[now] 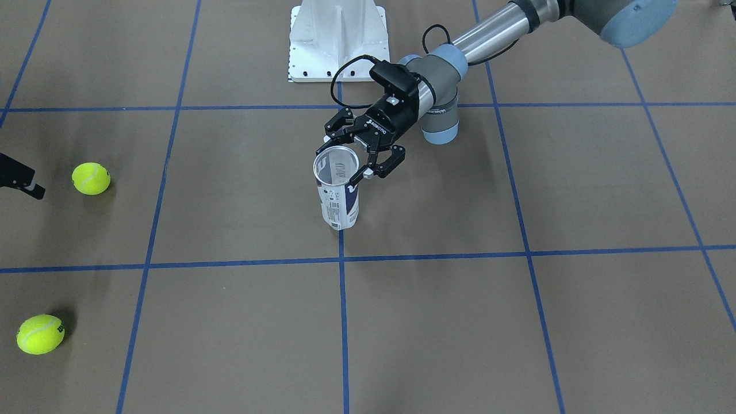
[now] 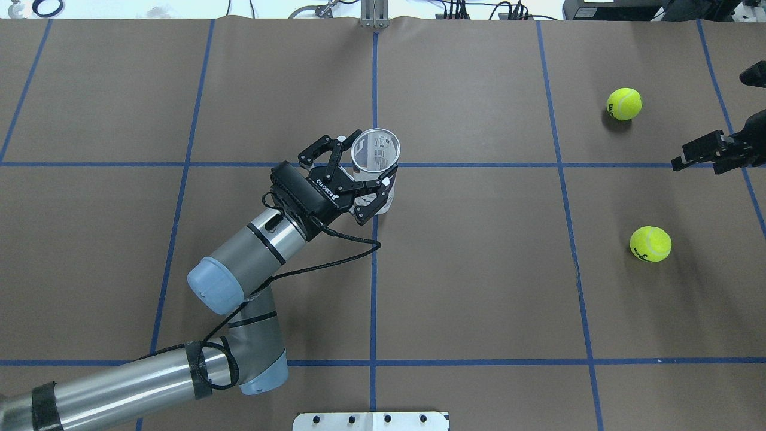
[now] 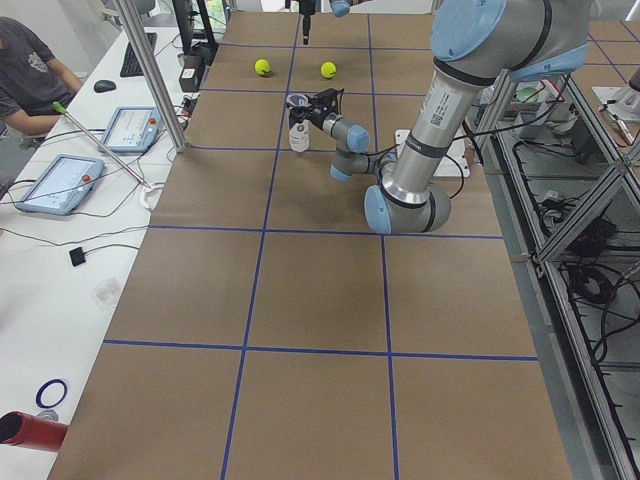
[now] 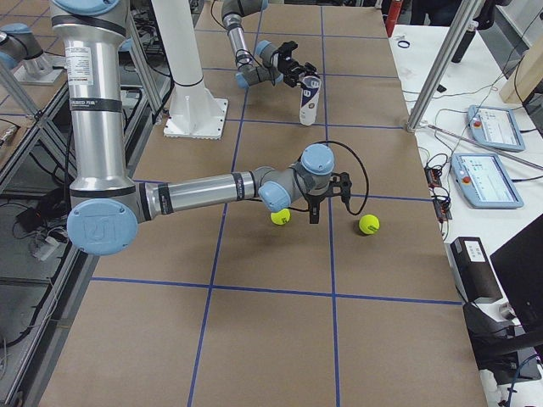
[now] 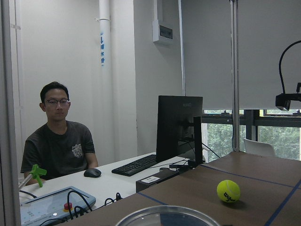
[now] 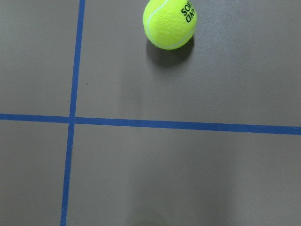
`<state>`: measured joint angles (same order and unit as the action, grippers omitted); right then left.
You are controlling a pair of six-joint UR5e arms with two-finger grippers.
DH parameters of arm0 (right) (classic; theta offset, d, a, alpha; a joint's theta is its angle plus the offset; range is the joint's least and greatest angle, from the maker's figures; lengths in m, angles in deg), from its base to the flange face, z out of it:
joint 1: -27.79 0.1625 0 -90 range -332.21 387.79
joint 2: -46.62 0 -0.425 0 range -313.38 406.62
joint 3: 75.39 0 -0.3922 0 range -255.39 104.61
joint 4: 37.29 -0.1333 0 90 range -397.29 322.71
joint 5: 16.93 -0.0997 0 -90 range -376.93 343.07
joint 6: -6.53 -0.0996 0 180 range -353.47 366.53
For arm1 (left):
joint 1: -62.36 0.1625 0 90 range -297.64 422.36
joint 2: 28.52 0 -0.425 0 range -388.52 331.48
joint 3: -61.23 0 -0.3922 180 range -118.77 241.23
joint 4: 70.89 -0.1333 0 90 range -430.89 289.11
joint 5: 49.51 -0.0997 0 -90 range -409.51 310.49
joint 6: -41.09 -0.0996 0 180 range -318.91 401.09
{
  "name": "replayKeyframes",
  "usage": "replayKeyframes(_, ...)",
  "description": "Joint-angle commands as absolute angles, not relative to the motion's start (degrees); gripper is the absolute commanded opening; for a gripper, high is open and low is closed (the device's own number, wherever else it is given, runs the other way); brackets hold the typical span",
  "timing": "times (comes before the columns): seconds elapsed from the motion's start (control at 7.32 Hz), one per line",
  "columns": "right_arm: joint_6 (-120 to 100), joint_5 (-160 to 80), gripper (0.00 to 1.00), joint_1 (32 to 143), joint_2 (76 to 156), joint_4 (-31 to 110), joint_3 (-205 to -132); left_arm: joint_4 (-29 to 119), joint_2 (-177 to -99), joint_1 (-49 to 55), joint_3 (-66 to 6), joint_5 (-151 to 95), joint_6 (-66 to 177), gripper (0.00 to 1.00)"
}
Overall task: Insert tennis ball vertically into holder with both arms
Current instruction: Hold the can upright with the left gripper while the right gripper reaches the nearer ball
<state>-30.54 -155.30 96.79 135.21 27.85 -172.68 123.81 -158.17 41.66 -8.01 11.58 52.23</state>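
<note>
The holder (image 1: pixel 339 198), a clear can with a navy-and-white label, stands upright and open-topped near the table's middle (image 2: pixel 376 157). My left gripper (image 1: pixel 340 162) reaches in level just under its rim, a finger on each side, shut on the holder. Two yellow tennis balls lie on the robot's right: one further out (image 2: pixel 624 103), one nearer the robot (image 2: pixel 650 243). My right gripper (image 4: pixel 331 208) hangs pointing down above the table between them, open and holding nothing; both fingers show near the overhead view's edge. The right wrist view shows one ball (image 6: pixel 170 23) on bare table.
The white pedestal base (image 1: pixel 337 40) stands behind the holder. Blue tape lines cross the brown table. A person (image 5: pixel 59 136) sits at a desk beyond the table's far edge, with tablets (image 3: pixel 58 183), a keyboard and a monitor (image 5: pixel 179 125).
</note>
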Motion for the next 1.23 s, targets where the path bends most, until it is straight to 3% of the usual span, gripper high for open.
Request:
replayKeyframes(0.0, -30.7, -155.6, 0.99, 96.6, 135.2, 27.7, -172.8, 125.2, -158.4, 42.0, -6.9, 11.5, 50.0, 0.64)
replayKeyframes(0.55, -35.7, -155.6, 0.99, 94.6, 135.2, 27.6, -174.4, 127.1, -158.9, 42.4, -6.8, 11.6, 50.1, 0.62)
replayKeyframes(1.09, -39.9, -155.5, 0.99, 90.7, 137.1, 27.7, -175.7, 127.1, -159.2, 43.1, -7.0, 11.7, 50.3, 0.73)
